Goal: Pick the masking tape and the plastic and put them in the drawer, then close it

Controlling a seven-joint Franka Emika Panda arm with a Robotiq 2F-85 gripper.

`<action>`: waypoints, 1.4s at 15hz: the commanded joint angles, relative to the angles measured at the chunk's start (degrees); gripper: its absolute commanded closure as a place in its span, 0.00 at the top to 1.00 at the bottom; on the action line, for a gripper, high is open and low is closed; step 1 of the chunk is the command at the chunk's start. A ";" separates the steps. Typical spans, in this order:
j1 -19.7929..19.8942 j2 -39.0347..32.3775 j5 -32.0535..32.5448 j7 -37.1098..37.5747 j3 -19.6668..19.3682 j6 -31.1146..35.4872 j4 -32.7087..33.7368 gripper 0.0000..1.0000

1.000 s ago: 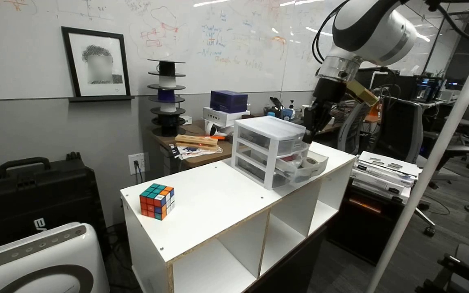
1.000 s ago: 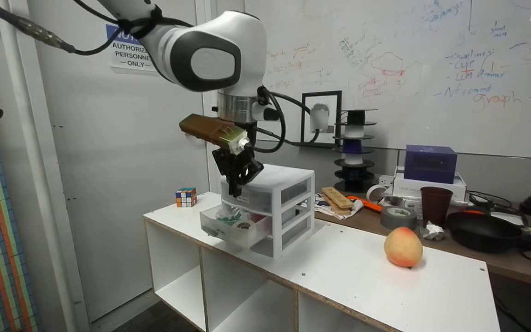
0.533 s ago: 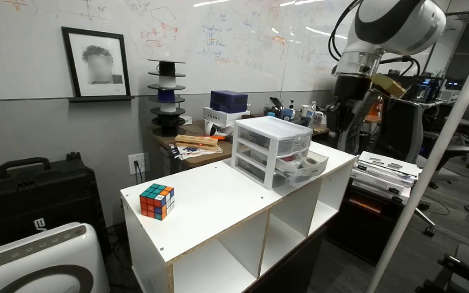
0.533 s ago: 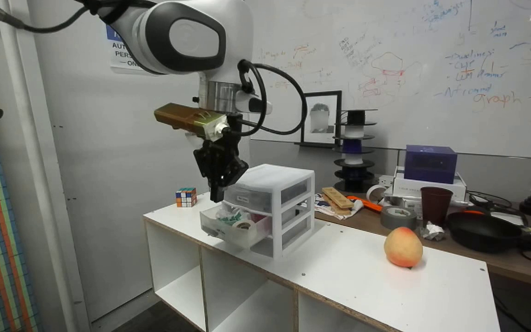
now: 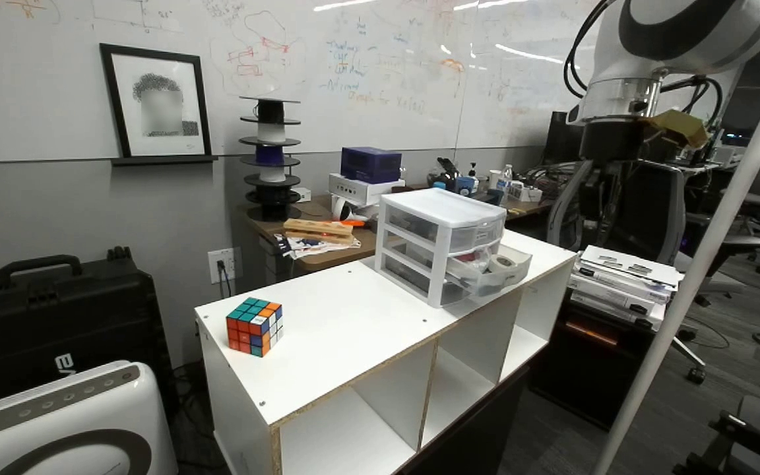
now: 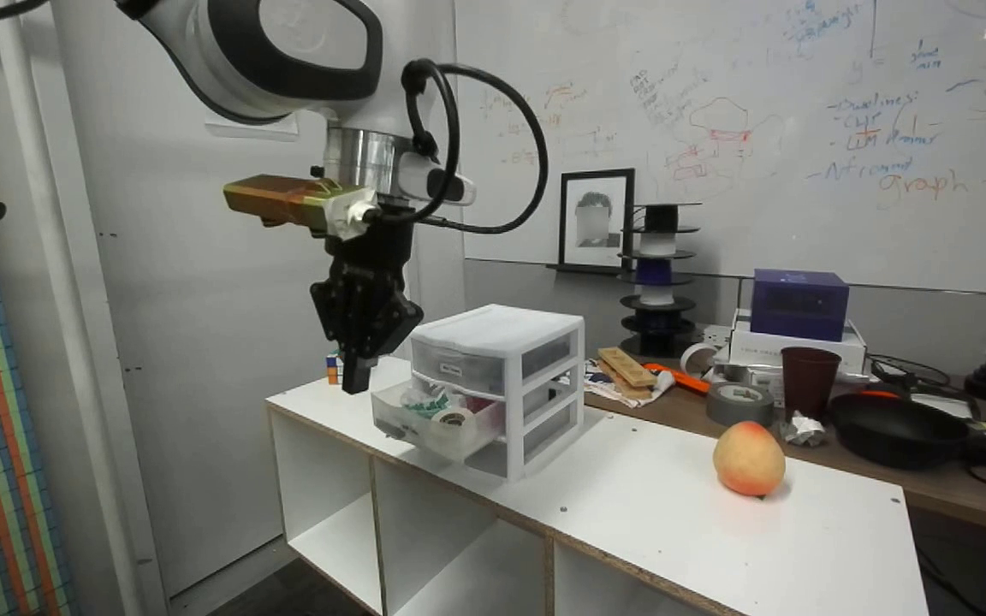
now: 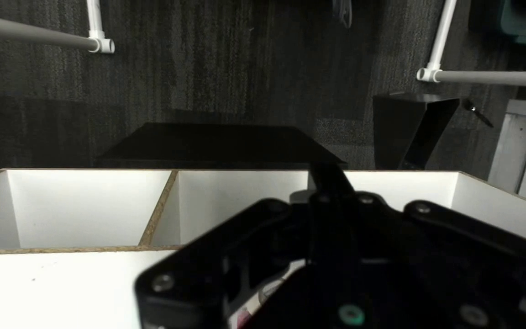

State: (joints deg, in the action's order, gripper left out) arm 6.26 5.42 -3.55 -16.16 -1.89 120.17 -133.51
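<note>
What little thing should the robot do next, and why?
Probably lower the shut gripper level with the front of the open drawer, ready to push it closed: the tape roll and the clear plastic lie inside, and the gripper, with nothing visible in its grasp, appears to hang out in front and slightly higher.

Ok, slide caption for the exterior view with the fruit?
Drawer loaded, not yet closed: tape and plastic lie inside while the shut gripper hangs in front, clear of it.

Glare streaks on whiteboard (image 5: 320,112), dim floor (image 7: 244,82), washed-out shelf top (image 7: 53,292)
</note>
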 commanded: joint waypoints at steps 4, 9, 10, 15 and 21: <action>-1.17 -6.79 -0.14 -3.03 -0.98 9.92 -3.16 0.04; -1.41 -11.63 -2.71 -7.55 0.51 20.47 -4.45 0.06; -1.43 -12.37 -3.65 -8.41 1.00 22.13 -4.27 0.08; -1.29 -15.33 -8.24 -11.21 3.90 29.48 -2.90 0.09; -0.95 -17.15 -10.88 -12.02 6.48 35.55 -1.23 0.10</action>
State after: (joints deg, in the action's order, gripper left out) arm 5.01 -10.38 -12.37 -26.48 3.38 152.33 -136.67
